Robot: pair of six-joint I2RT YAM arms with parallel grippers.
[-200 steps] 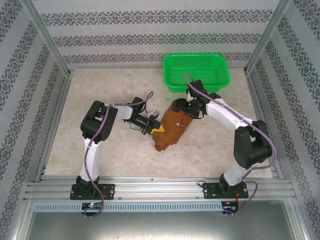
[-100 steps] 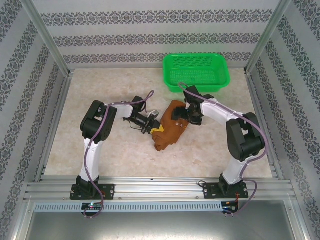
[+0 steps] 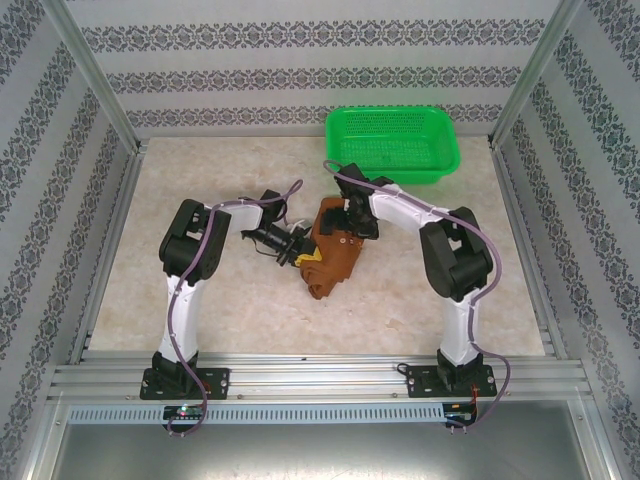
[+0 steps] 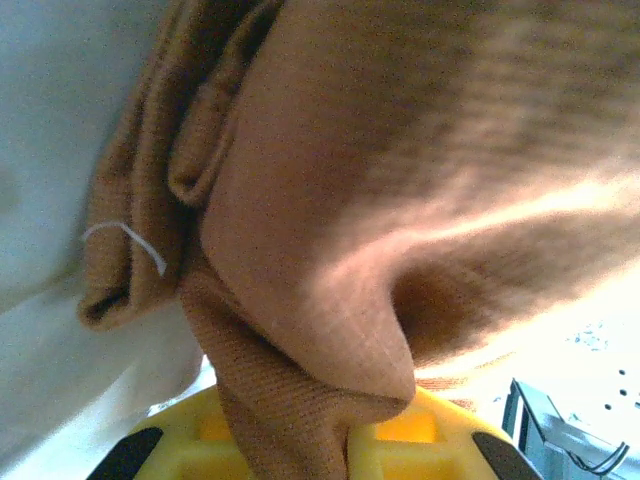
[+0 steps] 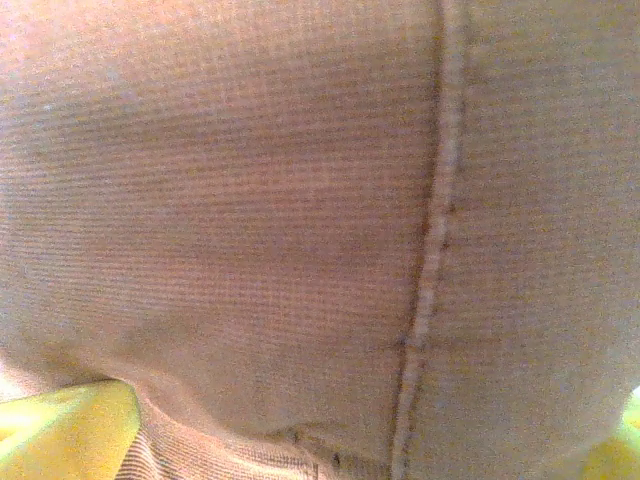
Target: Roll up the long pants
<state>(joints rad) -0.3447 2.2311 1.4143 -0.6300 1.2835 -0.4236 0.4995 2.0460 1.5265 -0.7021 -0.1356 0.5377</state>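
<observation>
Progress looks far along: the long pants [image 3: 330,258] sit as a tight bundle on the worktop [image 3: 200,300] between both arms, with only final tucking seemingly left. On the left gripper [image 3: 297,250] the jaws pinch a fold; the right gripper [image 3: 345,222] presses into cloth, and its jaws stand open

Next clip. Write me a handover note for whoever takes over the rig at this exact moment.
Left tool: at the left edge of the long pants, with fabric between its jaws. Gripping it.
Right tool: pressed onto the bundle's far end. Open.
Pants: bunched into a compact bundle mid-table, in front of the green basket and apart from it.
Done: pants gathered, and they look partly rolled.
Left: tighten and finish the roll.
</observation>
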